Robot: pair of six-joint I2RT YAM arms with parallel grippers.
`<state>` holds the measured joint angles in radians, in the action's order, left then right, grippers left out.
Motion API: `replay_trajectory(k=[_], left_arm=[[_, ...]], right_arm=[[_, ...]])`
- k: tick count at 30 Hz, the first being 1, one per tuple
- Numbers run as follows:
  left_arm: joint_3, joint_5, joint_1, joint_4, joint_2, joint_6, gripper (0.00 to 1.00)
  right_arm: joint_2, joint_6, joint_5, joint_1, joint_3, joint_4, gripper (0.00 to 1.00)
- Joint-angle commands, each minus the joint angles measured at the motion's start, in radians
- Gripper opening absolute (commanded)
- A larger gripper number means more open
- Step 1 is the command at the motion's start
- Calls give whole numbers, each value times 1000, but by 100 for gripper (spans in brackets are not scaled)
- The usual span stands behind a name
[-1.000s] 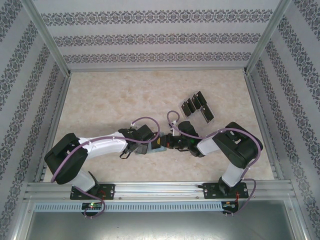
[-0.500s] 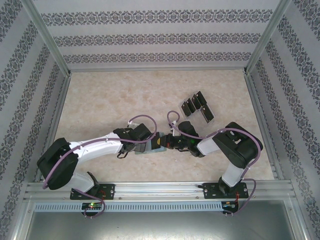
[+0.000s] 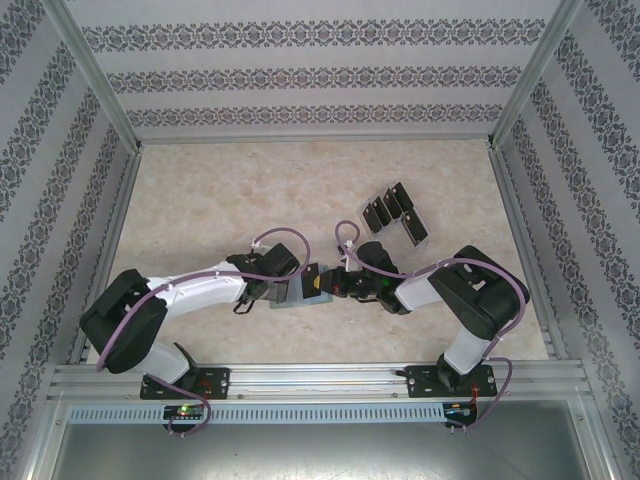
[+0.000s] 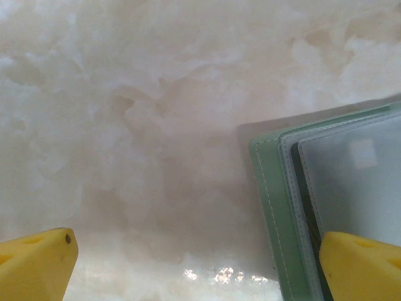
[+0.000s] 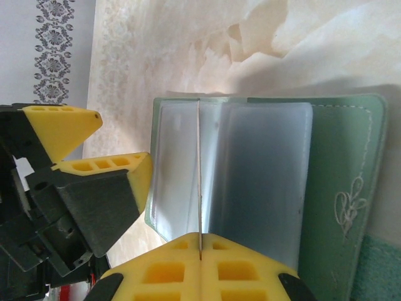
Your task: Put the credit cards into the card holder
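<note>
The sage-green card holder (image 5: pixel 341 163) lies open on the table, its paler pockets facing up (image 3: pixel 296 302). My right gripper (image 5: pixel 200 251) is shut on a thin credit card (image 5: pixel 199 175), seen edge-on and standing upright over the pockets. In the top view the right gripper (image 3: pixel 328 283) hovers at the holder's right side. My left gripper (image 4: pixel 197 251) is open and low at the holder's left edge (image 4: pixel 276 207). One yellow fingertip (image 4: pixel 360 263) lies over the holder, the other over bare table. From above, the left gripper (image 3: pixel 284 290) is at the holder's left side.
Several more black credit cards (image 3: pixel 392 208) stand in a clear rack at the back right of the table. Metal frame rails (image 3: pixel 300 378) and patterned walls border the marble-look tabletop. Both arms meet near the table's front middle.
My left arm has shifted, and its gripper has moved slightly left along the holder. The right gripper and its card have stayed in place over the holder.
</note>
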<state>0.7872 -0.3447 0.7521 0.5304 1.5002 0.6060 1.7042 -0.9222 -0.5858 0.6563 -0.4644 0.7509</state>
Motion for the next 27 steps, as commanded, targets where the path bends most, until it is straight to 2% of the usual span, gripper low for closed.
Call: replay_trajectory(k=[1,22,27], left_arm=[[-25,1,-14,-29,17,-22,100],[-69,-9,-39,-13,-2,-11,100],[-58,-17,-40,-3,-48,-5,100]], right_arm=[[-11,-4,-16,-12,3,11,0],[15,-38,-32,-17,-20,41,0],[25,-41,-31,-15,-28,42,0]])
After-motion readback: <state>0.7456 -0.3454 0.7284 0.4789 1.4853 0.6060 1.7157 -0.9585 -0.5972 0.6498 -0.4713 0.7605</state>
